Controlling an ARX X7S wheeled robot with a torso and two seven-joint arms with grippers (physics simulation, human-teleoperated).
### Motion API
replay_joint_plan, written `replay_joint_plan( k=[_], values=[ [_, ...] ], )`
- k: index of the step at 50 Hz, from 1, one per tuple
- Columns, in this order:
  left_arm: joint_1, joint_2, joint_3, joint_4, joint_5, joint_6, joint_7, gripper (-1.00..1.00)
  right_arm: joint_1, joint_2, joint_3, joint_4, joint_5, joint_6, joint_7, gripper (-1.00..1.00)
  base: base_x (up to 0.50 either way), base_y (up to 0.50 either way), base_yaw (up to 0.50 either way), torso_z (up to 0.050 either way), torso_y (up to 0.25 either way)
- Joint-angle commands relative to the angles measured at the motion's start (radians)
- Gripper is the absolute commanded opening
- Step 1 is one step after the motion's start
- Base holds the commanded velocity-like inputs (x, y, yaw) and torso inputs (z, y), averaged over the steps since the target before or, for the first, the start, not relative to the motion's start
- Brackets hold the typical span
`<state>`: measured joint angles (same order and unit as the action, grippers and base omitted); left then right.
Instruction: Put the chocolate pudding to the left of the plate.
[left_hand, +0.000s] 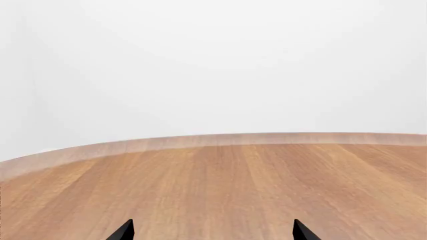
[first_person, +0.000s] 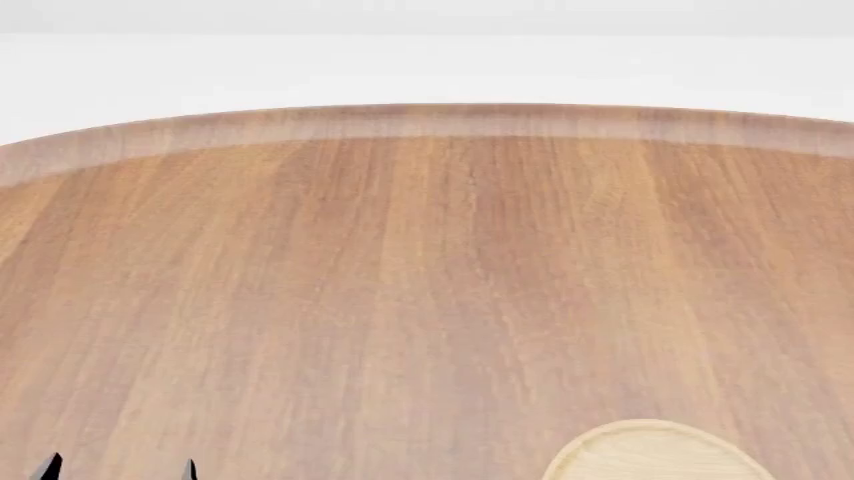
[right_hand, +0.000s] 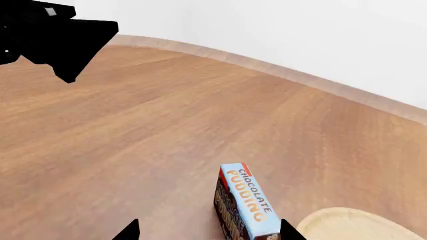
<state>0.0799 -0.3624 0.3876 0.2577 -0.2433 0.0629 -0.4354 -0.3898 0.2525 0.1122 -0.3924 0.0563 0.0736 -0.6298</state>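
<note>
The chocolate pudding (right_hand: 243, 202), a dark brown carton with a light blue top and orange lettering, stands on the wooden table (right_hand: 167, 125) in the right wrist view, a short gap from the plate (right_hand: 360, 225). My right gripper (right_hand: 209, 232) is open. The carton shows between its two black fingertips (right_hand: 288, 231), close to one of them, and the tips show no contact with it. In the head view only part of the pale plate (first_person: 654, 455) shows at the bottom edge, and the carton is out of view. My left gripper (first_person: 120, 468) (left_hand: 213, 232) is open over bare wood.
The round table's raised rim (first_person: 427, 122) curves across the far side, with a white wall behind it. The black left arm (right_hand: 60, 35) shows in a corner of the right wrist view, well away from the carton.
</note>
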Motion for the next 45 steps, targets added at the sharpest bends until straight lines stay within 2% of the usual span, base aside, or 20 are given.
replay_joint_plan(
  k=[1, 10, 14, 19, 21, 22, 23, 24, 45],
  values=[
    [0.016, -0.013, -0.003, 0.041, 0.003, -0.007, -0.014, 1.0, -0.074, -0.055, 0.008, -0.197, -0.036, -0.09, 0.088, 1.0, 0.0, 0.0, 0.0, 0.0, 0.0],
    [0.041, -0.027, -0.01, 0.09, 0.008, -0.001, -0.03, 1.0, -0.066, -0.091, -0.025, -0.239, -0.053, -0.13, 0.128, 1.0, 0.0, 0.0, 0.0, 0.0, 0.0],
    [0.08, -0.034, -0.028, 0.141, 0.043, 0.032, -0.067, 1.0, -0.046, -0.124, -0.027, -0.237, -0.121, -0.172, 0.193, 1.0, 0.0, 0.0, 0.0, 0.0, 0.0],
    [0.115, -0.053, -0.038, 0.192, 0.053, 0.048, -0.078, 1.0, -0.061, -0.155, -0.018, -0.269, -0.11, -0.2, 0.24, 1.0, 0.0, 0.0, 0.0, 0.0, 0.0],
    [0.151, -0.061, -0.048, 0.233, 0.089, 0.081, -0.1, 1.0, -0.069, -0.182, -0.013, -0.268, -0.17, -0.249, 0.294, 1.0, 0.0, 0.0, 0.0, 0.0, 0.0],
    [0.18, -0.064, -0.054, 0.251, 0.139, 0.14, -0.116, 1.0, -0.072, -0.209, -0.011, -0.23, -0.282, -0.359, 0.377, 1.0, 0.0, 0.0, 0.0, 0.0, 0.0],
    [0.189, -0.065, -0.056, 0.255, 0.151, 0.157, -0.121, 1.0, -0.082, -0.201, -0.026, -0.234, -0.27, -0.356, 0.365, 1.0, 0.0, 0.0, 0.0, 0.0, 0.0],
    [0.208, -0.065, -0.062, 0.263, 0.163, 0.201, -0.13, 1.0, -0.085, -0.22, -0.022, -0.217, -0.337, -0.419, 0.426, 1.0, 0.0, 0.0, 0.0, 0.0, 0.0],
    [0.29, -0.074, -0.095, 0.256, 0.207, 0.415, -0.168, 1.0, -0.184, -0.207, -0.098, -0.274, -0.439, -0.566, 0.606, 1.0, 0.0, 0.0, 0.0, 0.0, 0.0]
  ],
)
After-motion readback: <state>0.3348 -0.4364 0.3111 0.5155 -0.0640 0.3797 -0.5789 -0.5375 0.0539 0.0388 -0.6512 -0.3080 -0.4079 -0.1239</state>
